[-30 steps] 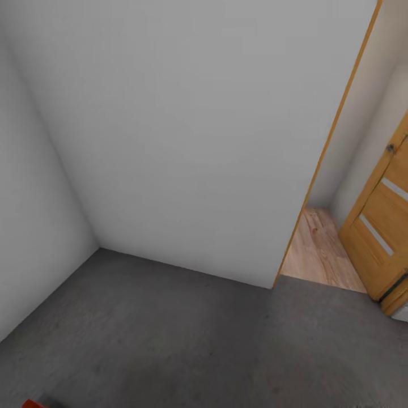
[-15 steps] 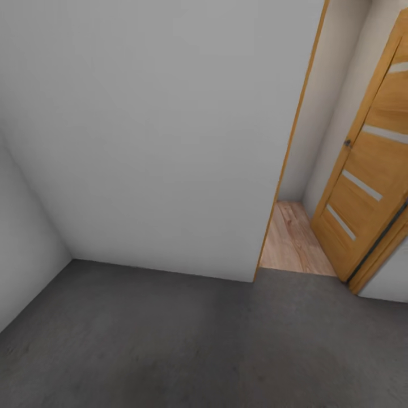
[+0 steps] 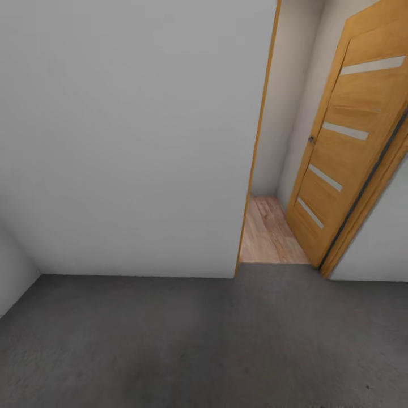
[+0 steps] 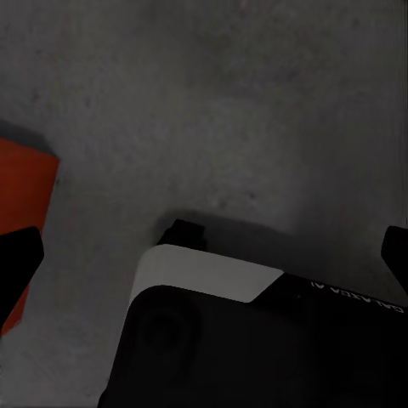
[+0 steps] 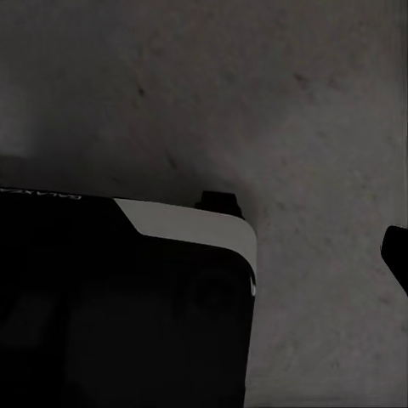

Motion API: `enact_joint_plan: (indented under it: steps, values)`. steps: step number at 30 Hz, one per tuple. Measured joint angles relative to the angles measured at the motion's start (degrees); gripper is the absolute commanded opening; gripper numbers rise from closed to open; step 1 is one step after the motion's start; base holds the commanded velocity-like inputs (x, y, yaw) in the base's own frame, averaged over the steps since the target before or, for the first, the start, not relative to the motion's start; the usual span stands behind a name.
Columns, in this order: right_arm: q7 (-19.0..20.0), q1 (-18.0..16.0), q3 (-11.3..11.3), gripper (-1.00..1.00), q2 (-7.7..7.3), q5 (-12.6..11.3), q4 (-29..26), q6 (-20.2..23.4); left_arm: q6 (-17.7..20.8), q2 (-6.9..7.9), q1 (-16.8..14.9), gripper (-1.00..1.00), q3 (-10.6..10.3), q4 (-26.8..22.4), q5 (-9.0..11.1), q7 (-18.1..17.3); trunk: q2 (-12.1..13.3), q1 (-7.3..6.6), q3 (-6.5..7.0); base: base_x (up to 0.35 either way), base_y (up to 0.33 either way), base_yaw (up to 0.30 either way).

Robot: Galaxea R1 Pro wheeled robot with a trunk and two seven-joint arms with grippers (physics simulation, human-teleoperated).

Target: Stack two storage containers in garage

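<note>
L gripper (image 4: 204,255) spread wide over grey floor (image 3: 198,340), fingertips cut off at frame edges; a storage container (image 4: 21,204) corner lay just beside one fingertip. R gripper (image 5: 395,255): one fingertip visible, state unclear. Beyond, white wall (image 3: 130,141), open wooden door (image 3: 345,141).

The robot's head camera swung toward 3 o'clock: the orange-brown wooden door (image 3: 345,141) and the wood-plank strip (image 3: 269,238) slid toward the picture's centre, and the red-orange corner at 7 o'clock left the head view.
</note>
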Motion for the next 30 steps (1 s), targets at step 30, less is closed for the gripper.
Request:
enact_joint_plan:
  steps: [30]
  values:
    - [0.0, 0.3, -0.1, 1.0, 0.11, -0.1, 0.3, 0.1, 2.4, -1.09, 0.7, 1.0, 0.1, 0.2, -0.1, -0.4, 0.0, 0.0, 0.0, 0.003, 0.001, -0.282]
